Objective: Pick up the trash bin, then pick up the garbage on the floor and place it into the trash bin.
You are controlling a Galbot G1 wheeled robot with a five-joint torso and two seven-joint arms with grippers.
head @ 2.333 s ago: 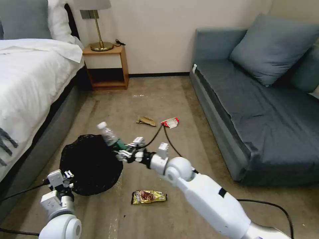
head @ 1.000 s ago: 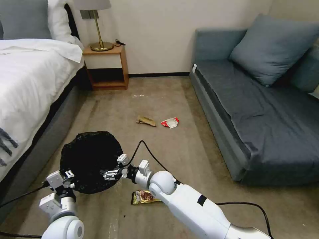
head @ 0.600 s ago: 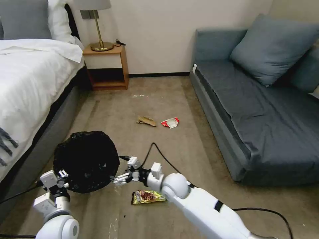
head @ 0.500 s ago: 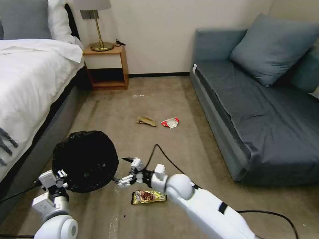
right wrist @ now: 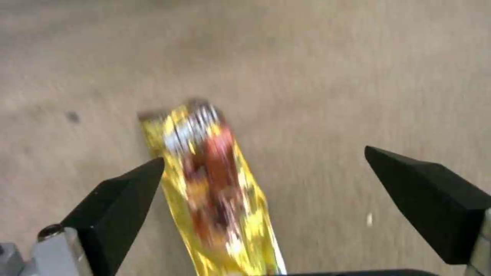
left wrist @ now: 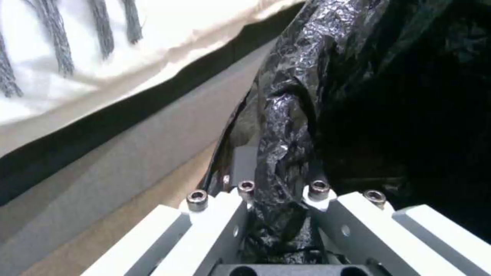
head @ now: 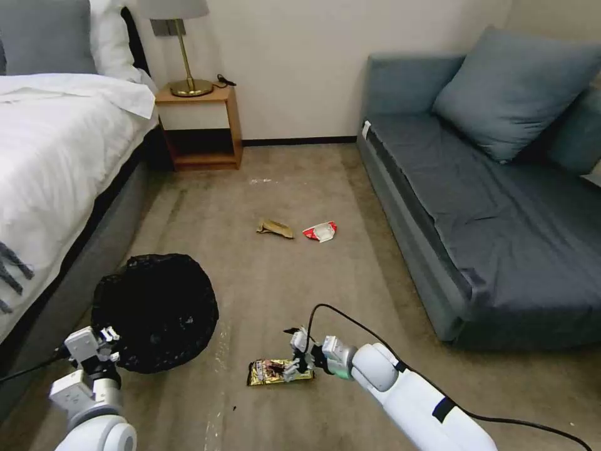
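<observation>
Trash bin, head view: black-bagged trash bin on the carpet beside the bed, mouth facing the camera; shifted a little toward the robot's left since 0.5 s ago.
Left gripper, head view: left gripper at the bin's near rim, low on the left.
Right gripper, head view: right gripper low over the yellow-brown snack wrapper, at its right end; dropped down and away from the bin since 0.5 s ago, when raised beside the bin's edge.
Bottle: held over the bin 2.3 s ago, gone from the gripper 1.0 s ago.
Other garbage, head view: tan paper wad and red-and-white wrapper on the floor farther off, near each other, unmoved; well apart from the bin.
Surroundings, head view: grey sofa on the right, wooden nightstand with a lamp by the wall.
Left gripper, left wrist view: clamped on a fold of the wrinkly black bag at the bin's rim, plastic bunched between the two white fingers; bed's edge alongside.
Right gripper, right wrist view: spread wide, black fingertips apart; snack wrapper flat on the carpet between them, nearer one tip, not yet gripped.
</observation>
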